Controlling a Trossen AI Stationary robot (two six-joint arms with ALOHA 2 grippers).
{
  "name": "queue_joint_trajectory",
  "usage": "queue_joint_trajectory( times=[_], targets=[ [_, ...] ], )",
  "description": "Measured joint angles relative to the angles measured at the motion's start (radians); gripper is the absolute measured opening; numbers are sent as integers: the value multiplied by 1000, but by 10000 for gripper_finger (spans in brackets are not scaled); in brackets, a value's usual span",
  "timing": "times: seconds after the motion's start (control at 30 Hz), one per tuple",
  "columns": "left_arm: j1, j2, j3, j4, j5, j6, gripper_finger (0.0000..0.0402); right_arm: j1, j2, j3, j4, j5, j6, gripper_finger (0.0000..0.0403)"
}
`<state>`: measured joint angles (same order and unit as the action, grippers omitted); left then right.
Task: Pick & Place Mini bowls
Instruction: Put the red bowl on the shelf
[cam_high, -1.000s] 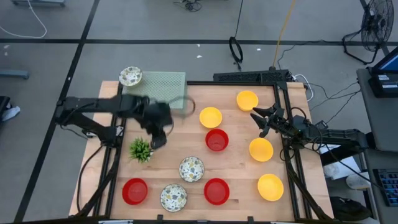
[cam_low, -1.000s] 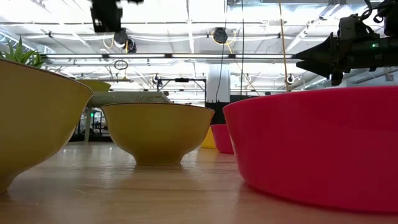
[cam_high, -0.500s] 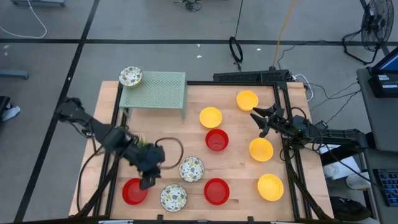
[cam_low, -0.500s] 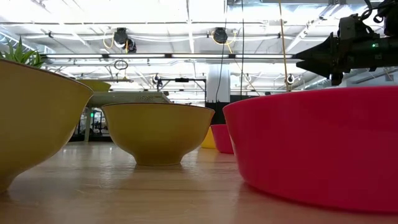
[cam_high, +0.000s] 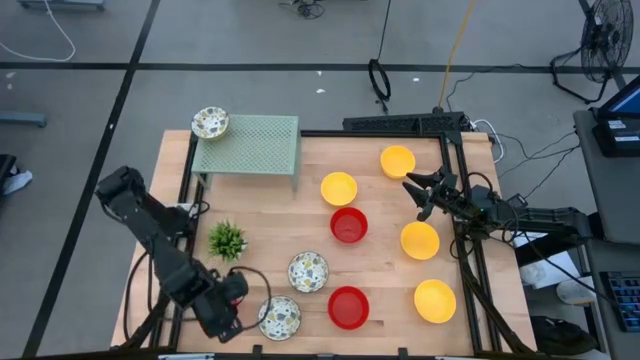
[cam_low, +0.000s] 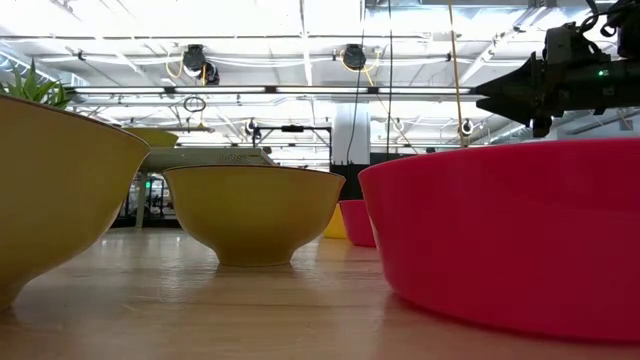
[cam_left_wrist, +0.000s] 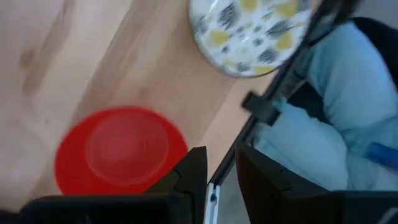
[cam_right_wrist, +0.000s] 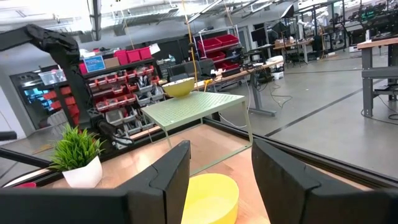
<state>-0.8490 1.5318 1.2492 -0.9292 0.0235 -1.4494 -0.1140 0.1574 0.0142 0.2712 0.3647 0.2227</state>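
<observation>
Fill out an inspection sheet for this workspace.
Surface: wooden table, no spills seen.
Job's things: four yellow bowls, right half; three red bowls, one under the left arm; three speckled bowls, one of them on the rack.
Clutter: small plant, left side.
Grippers: left gripper open, above a red bowl at the front-left corner; right gripper open, hovering at the right edge between yellow bowls.
Cables: black loop on the floor behind the table, yellow cord hanging from overhead at its back edge.
Surroundings: fan, far right corner.
</observation>
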Motion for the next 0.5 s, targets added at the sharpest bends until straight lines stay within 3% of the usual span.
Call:
queue_joint_trajectory(
  times=[0.23, 0.5],
  targets=[
    [-74, 115, -3, 8, -21, -207, 88, 0, 0, 0, 0, 0, 0, 160],
    [-97, 223, -4, 5, 1, -289, 97, 0, 0, 0, 0, 0, 0, 161]
  ],
)
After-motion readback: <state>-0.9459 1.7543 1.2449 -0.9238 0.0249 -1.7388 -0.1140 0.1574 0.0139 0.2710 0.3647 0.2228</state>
